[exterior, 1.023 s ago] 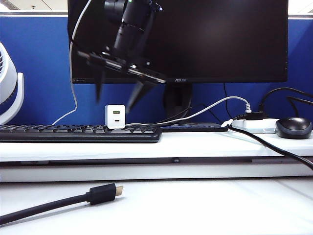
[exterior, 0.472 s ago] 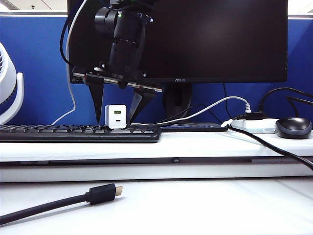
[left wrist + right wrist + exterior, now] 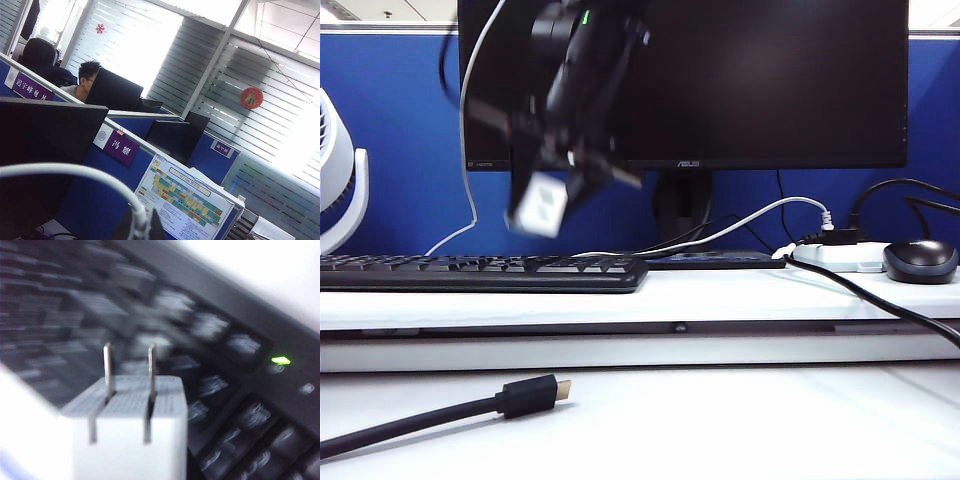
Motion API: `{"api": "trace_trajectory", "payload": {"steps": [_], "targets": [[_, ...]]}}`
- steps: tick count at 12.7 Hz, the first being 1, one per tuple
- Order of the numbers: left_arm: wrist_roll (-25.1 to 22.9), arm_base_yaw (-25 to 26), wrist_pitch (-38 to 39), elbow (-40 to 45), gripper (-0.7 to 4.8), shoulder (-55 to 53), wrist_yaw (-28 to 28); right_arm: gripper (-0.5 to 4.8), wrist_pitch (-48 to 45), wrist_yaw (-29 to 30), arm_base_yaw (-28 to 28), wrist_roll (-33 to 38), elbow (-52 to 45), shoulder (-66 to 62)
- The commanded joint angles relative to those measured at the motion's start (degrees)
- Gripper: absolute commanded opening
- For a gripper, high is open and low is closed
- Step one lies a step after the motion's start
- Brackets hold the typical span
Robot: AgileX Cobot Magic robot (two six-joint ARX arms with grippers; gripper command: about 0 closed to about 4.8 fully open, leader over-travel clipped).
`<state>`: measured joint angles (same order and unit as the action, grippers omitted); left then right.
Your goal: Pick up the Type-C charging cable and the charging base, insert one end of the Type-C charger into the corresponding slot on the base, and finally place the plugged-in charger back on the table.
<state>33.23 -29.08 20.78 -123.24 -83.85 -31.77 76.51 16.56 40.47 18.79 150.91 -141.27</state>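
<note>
Matt white plastic on the charging base [image 3: 130, 440], finely printed across its plug face. Two flat prongs [image 3: 107, 372] of dull grey metal. Smooth, rubbery white sheath on the Type-C charging cable [image 3: 75, 170]. Matt black plastic for the keyboard [image 3: 215, 330], blurred. Shows a dark, faintly sheened monitor screen [image 3: 770, 80]. Smooth white laminate on the table [image 3: 720, 420]. Black moulded plug [image 3: 535, 393], gold-coloured metal tip. Slightly glossy black mouse [image 3: 920, 260].
</note>
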Motion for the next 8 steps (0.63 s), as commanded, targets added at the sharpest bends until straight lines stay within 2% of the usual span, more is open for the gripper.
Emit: {"api": "trace_trajectory", "payload": {"steps": [1,2,3,6,7,8], "targets": [[-0.4,0.0,-1.0,-0.2,-0.06,0.4,-0.4,-0.01,2.1,7.9,-5.9,0.7,9.4,7.1],[-0.4,0.0,-1.9,-0.2,-0.06,0.5,-0.4,-0.01,1.5,9.2,-8.1,1.6,12.6,10.9],[-7.3,0.0,-5.6,-0.2,-0.06,0.5,-0.4,-0.01,-7.7,13.7,-13.4,12.6,18.1,19.6],[-16.9,0.0,-8.2,-0.2,-0.06,0.5,-4.0,-0.01,-21.3,20.1,-16.0,32.2,22.1,22.6],[-24.3,0.0,-15.4,-0.2,-0.06,0.4,-8.4,-0.01,-62.7,23.3,-16.0,63.4,24.1,22.3],[-26.6,0.0,-15.6,-0.2,-0.06,0.4,-8.4,-0.01,-63.8,22.3,-16.0,67.4,24.1,22.3]]}}
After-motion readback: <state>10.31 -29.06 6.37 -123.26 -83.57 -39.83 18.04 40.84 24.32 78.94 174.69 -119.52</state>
